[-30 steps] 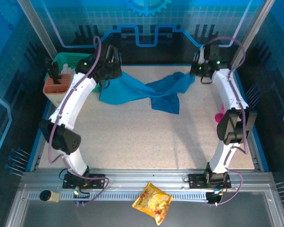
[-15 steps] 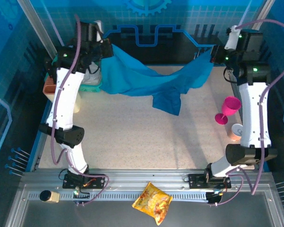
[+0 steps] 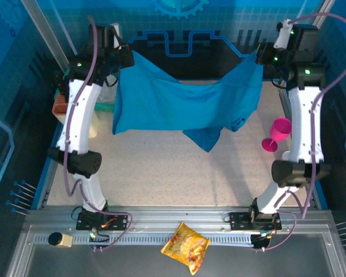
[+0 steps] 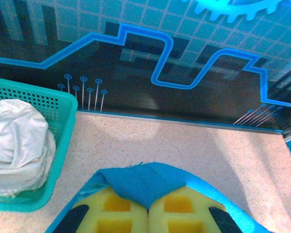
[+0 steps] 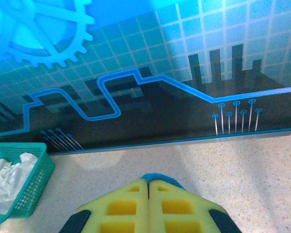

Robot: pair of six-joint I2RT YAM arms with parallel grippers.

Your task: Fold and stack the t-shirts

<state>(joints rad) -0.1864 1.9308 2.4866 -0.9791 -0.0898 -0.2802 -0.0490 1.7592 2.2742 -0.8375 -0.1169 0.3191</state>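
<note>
Top view, what has changed: a second ago the t-shirt [image 3: 184,98] hung bunched and lower between the grippers near the back; now both arms are lifted high and it hangs between them like a sheet on a line.
Top view, shirt now: it is off the surface and spread wide. Its top edge sags a little in the middle, and one fold trails lower at centre, with its shadow on the table.
Top view, tools: the left gripper [image 3: 126,55] and the right gripper [image 3: 259,57] each pinch an upper corner at the far back.
Top view, meaning: I'd judge this the shake-out before laying it flat; no fold is made yet.
Top view, surroundings: the pink cup [image 3: 279,134] stands near the shirt's right edge, and a snack bag [image 3: 185,247] lies well clear by the arm bases.
Left wrist, grip: the yellow pads [image 4: 116,213] are pressed together with a thin layer of teal fabric clenched between them.
Left wrist, extra: a green basket [image 4: 63,126] holding a white cloth [image 4: 17,143] sits by the back wall, far plainer here than from above.
Right wrist, grip: the jaws are clamped tight, and only a sliver of teal shows at their tips, less than the left shows.
Between views: the wrists confirm the pinch, while the spread and the dangling fold are seen from above.
</note>
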